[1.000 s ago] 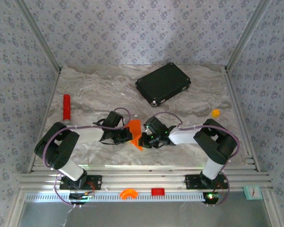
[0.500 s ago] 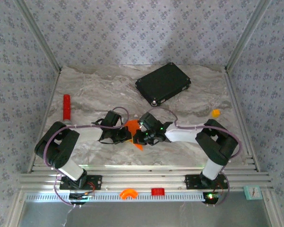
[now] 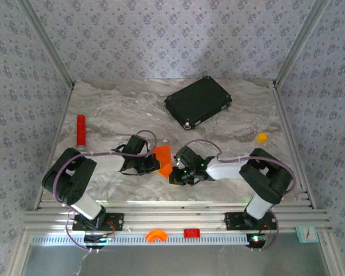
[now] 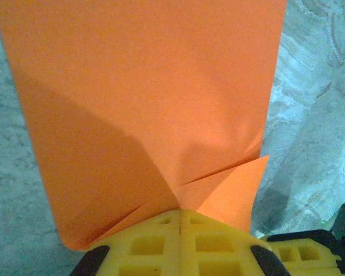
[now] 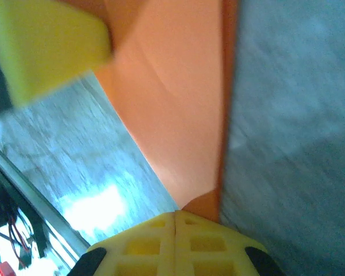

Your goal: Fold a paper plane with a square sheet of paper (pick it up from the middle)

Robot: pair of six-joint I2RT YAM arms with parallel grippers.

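Left fingers (image 4: 171, 244) are pinching fully shut on the orange sheet (image 4: 149, 98), and the right fingers (image 5: 173, 244) are clamping closed on another edge of it. So both are gripping the paper between the two arms, near the front middle of the bench (image 3: 115, 109). I'm guessing early-to-mid folding: a couple of slanted creases are showing, but it isn't looking like a pointed dart yet. Only container-ish thing is the black case (image 3: 198, 102), sitting closed at the back, so I can't tell what's inside.
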